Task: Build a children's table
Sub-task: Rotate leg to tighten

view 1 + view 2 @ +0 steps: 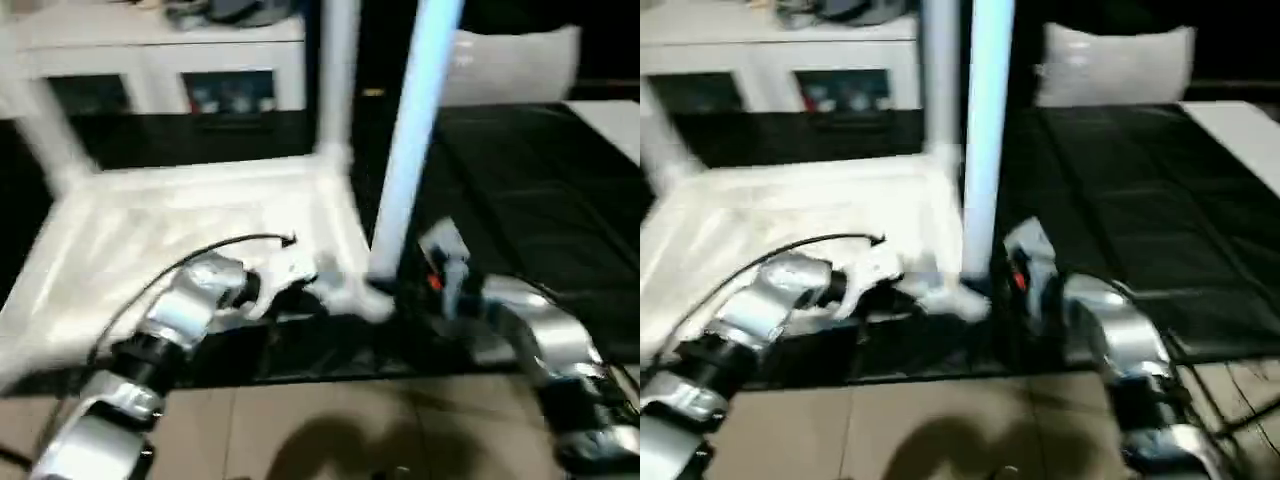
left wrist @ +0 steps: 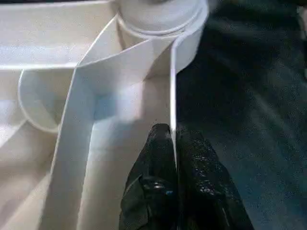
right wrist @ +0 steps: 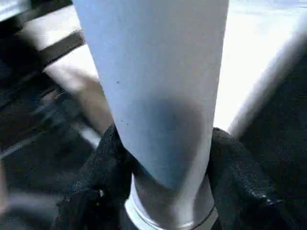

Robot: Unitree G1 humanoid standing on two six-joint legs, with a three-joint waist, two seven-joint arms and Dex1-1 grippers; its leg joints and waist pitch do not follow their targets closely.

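The left gripper (image 2: pixel 175 158) is pinched shut on the thin side wall of the table top (image 1: pixel 180 225), one black finger (image 2: pixel 153 163) on each face of the rim, just short of the near right corner socket (image 2: pixel 160 21); the left wrist view alone shows this pinch and the ribs under the top. The right gripper (image 3: pixel 163 158) is clamped around the lower end of a leg (image 1: pixel 410 150), its fingers (image 3: pixel 240 167) pressed on both sides of the tube just above the narrower stepped end; the right wrist view shows that grip, which in the head views is visible beside the silver right forearm (image 1: pixel 545 340). From the head views, the table top lies upside down on a dark surface (image 1: pixel 540 200), left of centre, and the held leg stands nearly upright at its near right corner. A second leg (image 1: pixel 338 70) stands at the far right corner and a third (image 1: pixel 40 130) at the far left, both cut off by the upper edge. Whether the held leg is seated in its socket is hard to make out. Behind stands a white cabinet (image 1: pixel 150 60), and a white pillow (image 1: pixel 1115 60) lies far right.
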